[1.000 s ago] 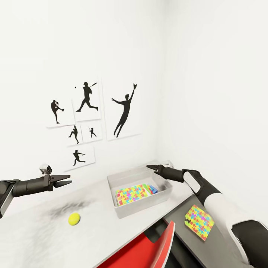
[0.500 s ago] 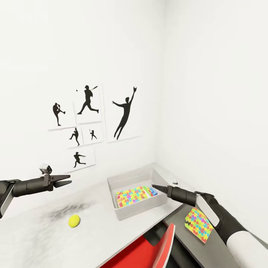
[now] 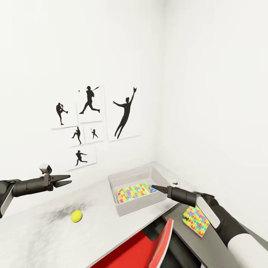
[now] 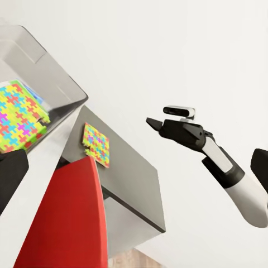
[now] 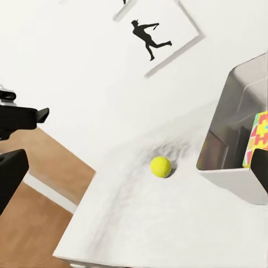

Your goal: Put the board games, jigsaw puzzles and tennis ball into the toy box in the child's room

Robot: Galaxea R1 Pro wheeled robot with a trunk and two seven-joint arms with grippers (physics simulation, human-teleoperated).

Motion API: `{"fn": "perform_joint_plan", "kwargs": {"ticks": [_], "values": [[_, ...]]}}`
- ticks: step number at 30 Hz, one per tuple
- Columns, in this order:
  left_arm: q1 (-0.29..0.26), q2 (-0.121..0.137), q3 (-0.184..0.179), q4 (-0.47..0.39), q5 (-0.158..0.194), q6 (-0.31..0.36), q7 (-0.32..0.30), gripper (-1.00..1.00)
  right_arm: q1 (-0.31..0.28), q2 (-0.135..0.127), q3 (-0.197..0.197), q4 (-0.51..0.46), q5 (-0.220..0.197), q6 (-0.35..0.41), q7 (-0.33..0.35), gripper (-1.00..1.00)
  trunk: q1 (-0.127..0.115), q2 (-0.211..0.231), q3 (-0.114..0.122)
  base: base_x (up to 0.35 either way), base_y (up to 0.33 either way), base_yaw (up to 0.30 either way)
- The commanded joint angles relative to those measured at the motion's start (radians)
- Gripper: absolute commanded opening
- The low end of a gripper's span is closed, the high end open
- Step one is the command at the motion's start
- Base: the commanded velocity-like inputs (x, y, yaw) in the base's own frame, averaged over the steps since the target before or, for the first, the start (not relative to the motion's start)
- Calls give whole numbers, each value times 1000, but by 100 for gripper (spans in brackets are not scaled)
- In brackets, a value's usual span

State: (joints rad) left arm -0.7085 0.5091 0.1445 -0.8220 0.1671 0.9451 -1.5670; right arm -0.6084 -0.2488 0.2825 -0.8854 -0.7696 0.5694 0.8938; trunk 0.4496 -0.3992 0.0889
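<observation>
Hidden and cut-off parts of a child's room scene.

In the head view, a jigsaw puzzle [image 3: 133, 192] inside the toy box [image 3: 138, 208] covers most of a board game [image 3: 152, 189], leaving only a teal-blue edge. The red chair [image 3: 143, 247] runs off the bottom edge. Both arms are cropped by the frame. The right hand [image 3: 153, 187] is too small to tell whether its fingers are apart. In the right wrist view, the frame's right edge cuts off most of the toy box's contents.

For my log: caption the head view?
Ball on desk, one puzzle in bin, another puzzle outside.
</observation>
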Motion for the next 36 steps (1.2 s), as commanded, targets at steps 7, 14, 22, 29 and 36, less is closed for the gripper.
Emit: {"fn": "perform_joint_plan", "kwargs": {"ticks": [7, 14, 22, 29, 36], "values": [[0, -1, -2, 0, 1, 11, -4, 100, 0, -1, -31, 1, -10, 8, 0, 100, 0, -1, 0, -3, 0, 0], [0, -2, -3, 0, 0, 11, -4, 100, 1, -2, -43, 5, -11, 7, 1, 100, 0, -1, 0, 0, 0, -16], [0, -1, -3, 0, -1, 11, -4, 100, 1, 0, -43, 9, -11, 6, 1, 100, 0, -1, 0, 0, 0, -214], [0, -1, -2, 0, -2, 11, -4, 100, 1, 0, -43, 9, -11, 6, 1, 100, 0, -1, 0, -134, 38, -44], [0, 0, -2, 1, -1, 11, -4, 100, 1, 0, -43, 9, -10, 4, 0, 100, 0, -1, 0, -237, 43, -3]]}}
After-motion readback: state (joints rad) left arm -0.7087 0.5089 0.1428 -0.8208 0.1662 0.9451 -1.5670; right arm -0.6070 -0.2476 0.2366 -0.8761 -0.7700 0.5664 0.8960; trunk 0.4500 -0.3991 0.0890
